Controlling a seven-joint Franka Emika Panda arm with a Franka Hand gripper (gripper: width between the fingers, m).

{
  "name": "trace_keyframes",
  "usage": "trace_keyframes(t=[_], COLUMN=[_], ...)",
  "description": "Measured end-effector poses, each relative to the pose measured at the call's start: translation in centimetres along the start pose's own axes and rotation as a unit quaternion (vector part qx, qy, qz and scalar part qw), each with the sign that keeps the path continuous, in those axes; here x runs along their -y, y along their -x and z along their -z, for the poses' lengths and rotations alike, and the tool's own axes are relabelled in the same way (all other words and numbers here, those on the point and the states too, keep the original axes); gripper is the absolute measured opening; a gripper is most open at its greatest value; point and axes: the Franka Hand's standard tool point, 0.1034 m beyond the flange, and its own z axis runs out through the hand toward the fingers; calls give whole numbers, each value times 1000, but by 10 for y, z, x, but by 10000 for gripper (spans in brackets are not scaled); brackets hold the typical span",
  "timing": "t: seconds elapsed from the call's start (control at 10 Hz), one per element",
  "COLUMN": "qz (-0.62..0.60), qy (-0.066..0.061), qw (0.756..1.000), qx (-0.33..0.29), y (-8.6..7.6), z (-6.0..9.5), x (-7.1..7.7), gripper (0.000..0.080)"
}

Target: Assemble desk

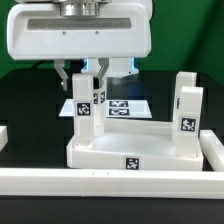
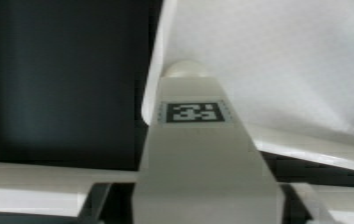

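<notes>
Exterior view: jaws grip a leg block (image 1: pixel 84 110) on the desk top (image 1: pixel 110 150), black table (image 1: pixel 30 110) beneath.

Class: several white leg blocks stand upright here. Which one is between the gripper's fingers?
The leg at the desk top's near corner on the exterior view's left; the fingers flank it. The leg on the exterior view's right stands free.
</notes>
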Motion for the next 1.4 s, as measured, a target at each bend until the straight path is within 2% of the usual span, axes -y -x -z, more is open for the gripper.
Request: trace_keyframes(t=[0.3,0.5,0.7,1.0,1.4], qz=[-7,-102,-205,-348,-522], qy=[0,0,0,1,0], qw=[1000,995,979,937,853], qx=[0,-1,0,0,0], y=[0,0,0,0,-2], z=[0,-1,-1,-1,-2], x=[0,-1,-2,-1,7], gripper=[288,288,289,289,290])
